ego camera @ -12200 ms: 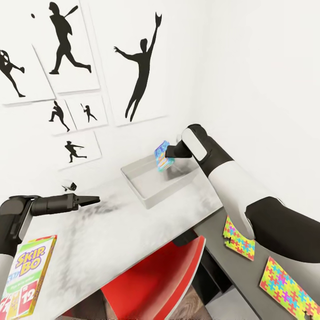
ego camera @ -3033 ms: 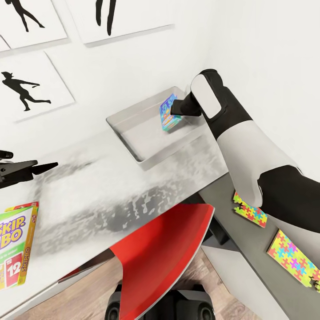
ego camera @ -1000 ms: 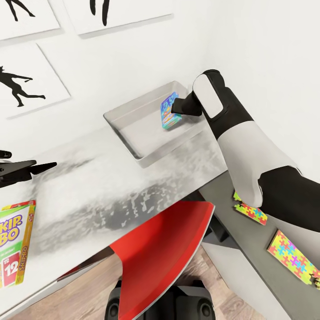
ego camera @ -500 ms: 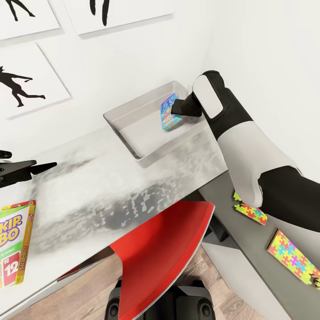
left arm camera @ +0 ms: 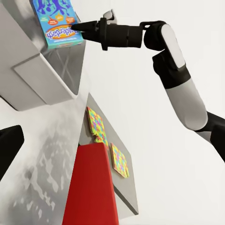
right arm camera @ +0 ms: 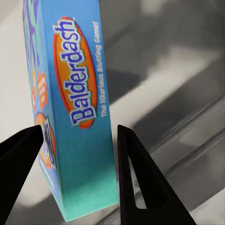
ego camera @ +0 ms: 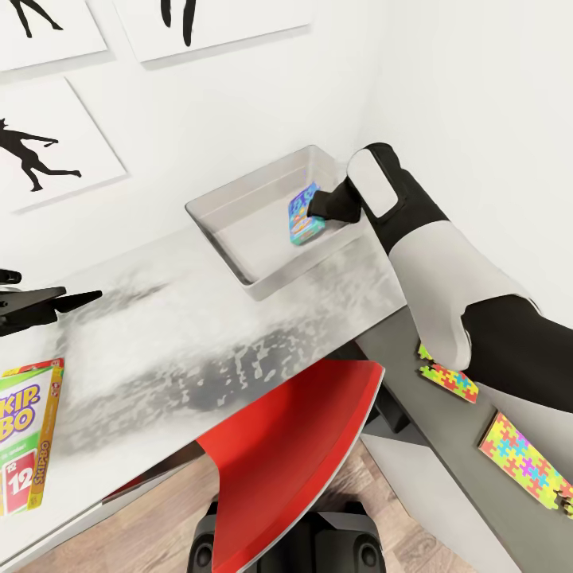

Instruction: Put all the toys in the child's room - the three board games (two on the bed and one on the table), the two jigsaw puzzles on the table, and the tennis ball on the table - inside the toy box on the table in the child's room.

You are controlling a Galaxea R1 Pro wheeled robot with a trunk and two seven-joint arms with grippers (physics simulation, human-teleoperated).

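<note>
My right gripper (ego camera: 318, 208) is shut on a blue Balderdash board game (ego camera: 304, 215), held on edge low inside the grey toy box (ego camera: 255, 286) on the table (ego camera: 175, 342). In the right wrist view both fingers flank the box (right arm camera: 70, 117). The green Skip-Bo board game (ego camera: 28, 434) lies at the table's near left. Two jigsaw puzzles (ego camera: 447, 378) (ego camera: 525, 461) lie on the dark grey surface to the right. My left gripper (ego camera: 95, 298) hovers empty over the table's left side. The tennis ball and bed are out of view.
A red chair (ego camera: 294, 446) is tucked under the table's front edge. The white wall with black silhouette pictures (ego camera: 48, 143) stands right behind the toy box. My right forearm (ego camera: 438, 270) reaches over the table's right end.
My right gripper has lowered the Balderdash box a little deeper into the toy box. The left arm and the other toys have not moved.
</note>
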